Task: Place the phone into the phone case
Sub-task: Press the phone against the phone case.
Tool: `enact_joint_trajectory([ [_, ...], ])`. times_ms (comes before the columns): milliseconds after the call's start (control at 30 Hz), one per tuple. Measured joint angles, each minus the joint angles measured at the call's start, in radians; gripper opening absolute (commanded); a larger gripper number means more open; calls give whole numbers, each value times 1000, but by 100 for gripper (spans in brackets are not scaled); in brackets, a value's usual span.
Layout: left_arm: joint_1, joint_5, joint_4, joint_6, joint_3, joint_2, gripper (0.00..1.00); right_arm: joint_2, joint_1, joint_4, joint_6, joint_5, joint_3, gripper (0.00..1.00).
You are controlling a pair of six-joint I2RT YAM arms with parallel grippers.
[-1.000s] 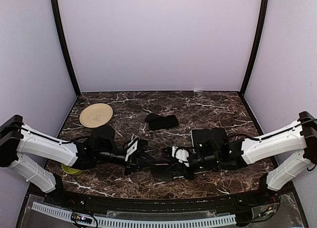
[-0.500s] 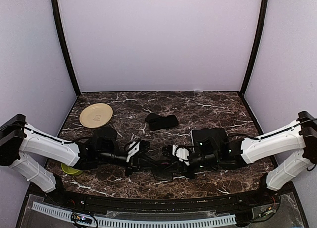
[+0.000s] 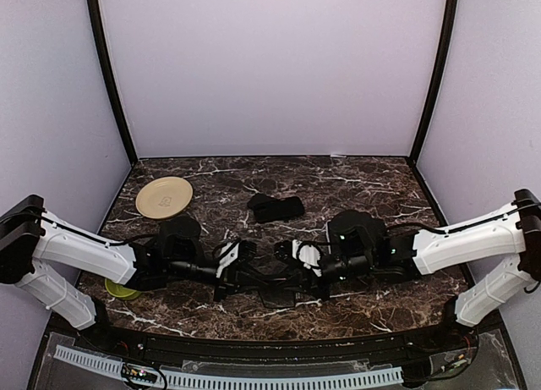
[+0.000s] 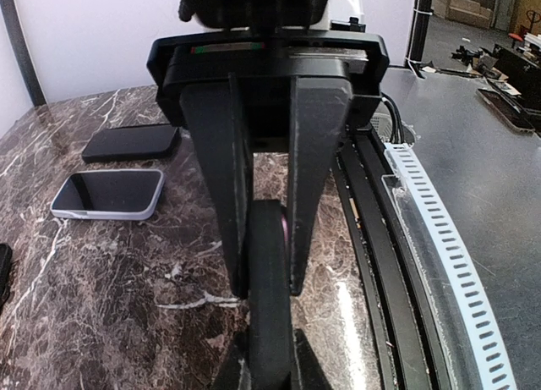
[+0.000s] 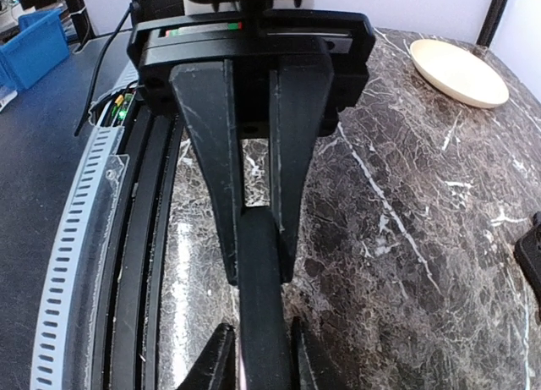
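One marble tabletop (image 3: 338,183), dark with white veins, carries everything. Two white-and-black arms reach in from its sides, the left arm (image 3: 84,253) and the right arm (image 3: 461,242). They meet low at the front centre.

One cream plate (image 3: 164,197) sits at the back left, and one crumpled black bundle (image 3: 275,208) lies behind the middle. One yellow-green disc (image 3: 121,291) peeks out beside the left arm.

The left wrist view shows one phone (image 4: 106,194) lying flat on the marble, well apart from both claws. It has a pale silver rim, rounded corners and a dark glossy screen facing up. One flat black rectangle (image 4: 131,142) lies just beyond it, with a narrow strip of marble between them. The overhead view shows only a bit of the phone's pale rim beside the right arm.

One thin black slab (image 4: 269,339) stands edge-on between the two claws, near the front rail. Its narrow edge shows in the wrist views, with a trace of pink at one side, and part of its broad dark face in the overhead view. Whether it is the case cannot be told, nor whether its lower edge touches the marble.

The left claw (image 4: 267,288) is pressed together on one end of this slab, a finger flat against each face. The right claw (image 5: 258,276) has its fingers on either side of the other end. Whether they press it or stand just off it I cannot tell.
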Motion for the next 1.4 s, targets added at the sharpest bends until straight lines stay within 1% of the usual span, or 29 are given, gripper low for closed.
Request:
enact_joint_trajectory([
  [33,0,0,0,0,0,0,0,0,0,-8,4,-3,5,0],
  [233,0,-3,-21,1,8,-3,0,-1,-4,-37,-13,-14,18,0],
  [267,0,-5,-24,1,9,-5,0,-2,-5,-39,-13,-14,18,10],
  [300,0,-6,-26,1,10,-5,0,-2,-5,-39,-13,-14,18,31],
  [333,0,-8,-26,1,10,-5,0,-3,-5,-39,-11,-13,18,40],
  [400,-2,-10,-28,1,10,-7,0,-5,-5,-39,2,-12,16,43],
  [433,-2,-11,-29,0,10,-8,0,-8,-7,-38,6,-12,14,42],
  [567,-2,-15,-34,0,10,-10,0,-10,-21,-19,35,-16,-10,27],
  [633,-2,-16,-35,0,10,-11,0,7,-30,-16,57,-30,-19,17],
  [700,-2,-18,-35,-1,10,-11,0,32,-37,-10,66,-51,-19,2],
  [733,-2,-25,-39,-6,10,-13,0,45,-39,0,70,-64,-19,0],
  [933,5,-26,-56,-37,11,-22,0,56,-44,27,53,-77,-19,0],
  [967,5,-26,-56,-38,11,-23,3,55,-44,25,53,-77,-19,0],
  [1000,4,-26,-56,-38,11,-23,9,53,-44,23,53,-77,-19,0],
  [1033,3,-26,-56,-38,11,-24,27,48,-44,19,54,-76,-19,0],
  [1067,3,-27,-56,-38,11,-27,36,39,-44,12,54,-76,-19,0],
  [1100,3,-31,-56,-35,14,-32,50,28,-44,5,56,-75,-19,0],
  [1167,-1,-45,-75,-13,19,-50,58,-7,-49,-27,81,-80,-19,0],
  [1200,-1,-53,-89,-11,20,-59,61,-30,-57,-46,89,-82,-18,0],
  [1400,-1,-68,-117,9,24,-121,62,-158,-108,-100,125,-107,6,0],
])
